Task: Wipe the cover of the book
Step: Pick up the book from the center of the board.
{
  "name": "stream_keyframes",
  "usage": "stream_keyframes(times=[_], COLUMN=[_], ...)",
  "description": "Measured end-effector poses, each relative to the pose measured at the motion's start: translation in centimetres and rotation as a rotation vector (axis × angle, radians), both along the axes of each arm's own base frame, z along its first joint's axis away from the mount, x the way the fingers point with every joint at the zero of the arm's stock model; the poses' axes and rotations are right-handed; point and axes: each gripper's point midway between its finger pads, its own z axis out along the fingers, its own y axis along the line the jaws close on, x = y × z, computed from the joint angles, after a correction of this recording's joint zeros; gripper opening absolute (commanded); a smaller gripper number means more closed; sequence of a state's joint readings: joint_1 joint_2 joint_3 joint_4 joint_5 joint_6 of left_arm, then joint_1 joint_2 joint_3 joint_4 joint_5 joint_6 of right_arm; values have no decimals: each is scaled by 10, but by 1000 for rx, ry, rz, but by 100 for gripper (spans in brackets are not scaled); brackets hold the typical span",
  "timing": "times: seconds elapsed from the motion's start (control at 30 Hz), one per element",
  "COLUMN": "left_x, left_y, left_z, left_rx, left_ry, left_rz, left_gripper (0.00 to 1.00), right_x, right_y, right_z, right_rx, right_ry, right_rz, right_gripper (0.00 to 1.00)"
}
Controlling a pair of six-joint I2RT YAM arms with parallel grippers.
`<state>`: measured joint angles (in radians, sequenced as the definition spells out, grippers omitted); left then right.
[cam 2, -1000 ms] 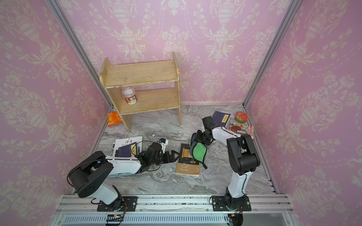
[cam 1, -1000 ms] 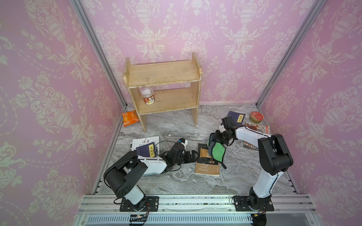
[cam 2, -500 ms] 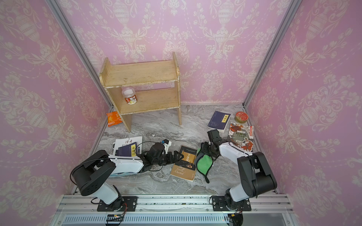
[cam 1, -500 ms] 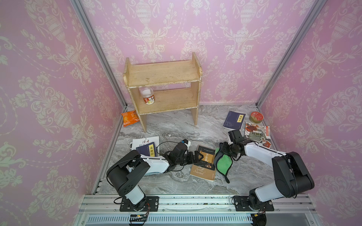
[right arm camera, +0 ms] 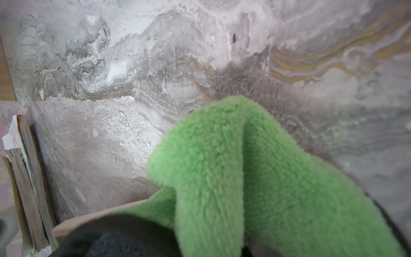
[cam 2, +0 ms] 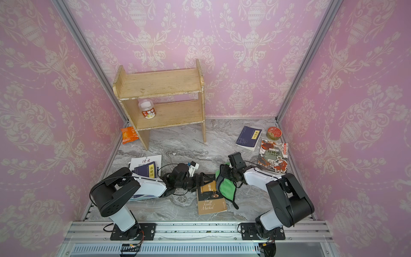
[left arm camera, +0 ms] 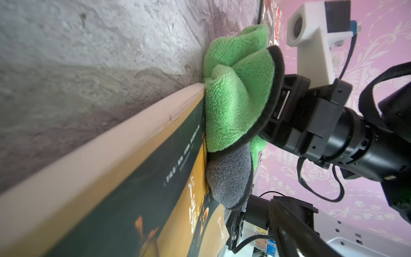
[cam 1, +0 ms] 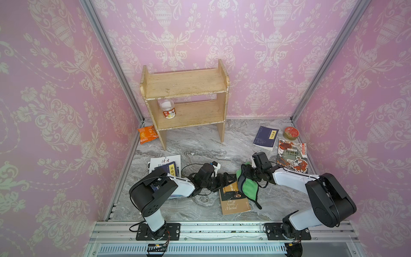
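white-shelled left arm (cam 1: 180,189) and right arm (cam 1: 293,181), black joints (cam 1: 329,198), black cables (left arm camera: 361,100), white camera mount (left arm camera: 311,33), black right pincer (left arm camera: 274,104)

A tan book (cam 1: 234,201) with a dark upper band lies flat, cover up, on the marble surface (cam 1: 200,142). A bunched green cloth (cam 1: 248,188), grey-backed, covers its far right corner.

At the centre of the left wrist view, the cloth (left arm camera: 235,89) is deep-pile green fleece with a grey fleece reverse and dark edging. Lower centre, the book (cam 1: 234,202) has a smooth card cover with a faint sheen. The tabletop (cam 1: 200,142) is matt, marble-patterned and finely grained. The shelf (cam 1: 184,82), upper centre, is bare scuffed wood. The rail (cam 1: 222,229), at the bottom, is brushed metal.
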<state>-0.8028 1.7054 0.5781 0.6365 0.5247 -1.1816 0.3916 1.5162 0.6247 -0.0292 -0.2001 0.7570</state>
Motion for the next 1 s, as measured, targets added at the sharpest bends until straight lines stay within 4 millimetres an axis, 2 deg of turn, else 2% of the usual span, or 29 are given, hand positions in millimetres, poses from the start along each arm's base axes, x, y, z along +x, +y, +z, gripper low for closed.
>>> stream_keyframes(times=[0.17, 0.3, 0.4, 0.6, 0.8, 0.9, 1.0], left_x=[-3, 5, 12, 8, 5, 5, 3], left_y=[7, 22, 32, 37, 50, 56, 57], left_z=[8, 22, 25, 21, 35, 38, 35], left_rx=[3, 13, 25, 48, 57, 62, 71], left_ry=[20, 5, 2, 28, 8, -5, -1], left_rz=[6, 35, 57, 52, 60, 62, 59], left_gripper=[79, 60, 50, 47, 43, 27, 22], right_x=[3, 3, 4, 3, 4, 4, 4], right_y=[3, 4, 4, 4, 3, 4, 4], right_z=[1, 3, 4, 4, 4, 4, 4], right_rx=[18, 18, 16, 19, 24, 25, 25], right_ry=[-5, -4, -1, 2, 7, 8, 10], right_rz=[1, 1, 1, -5, -16, -17, -18], right_gripper=[0, 0, 0, 0, 0, 0, 0])
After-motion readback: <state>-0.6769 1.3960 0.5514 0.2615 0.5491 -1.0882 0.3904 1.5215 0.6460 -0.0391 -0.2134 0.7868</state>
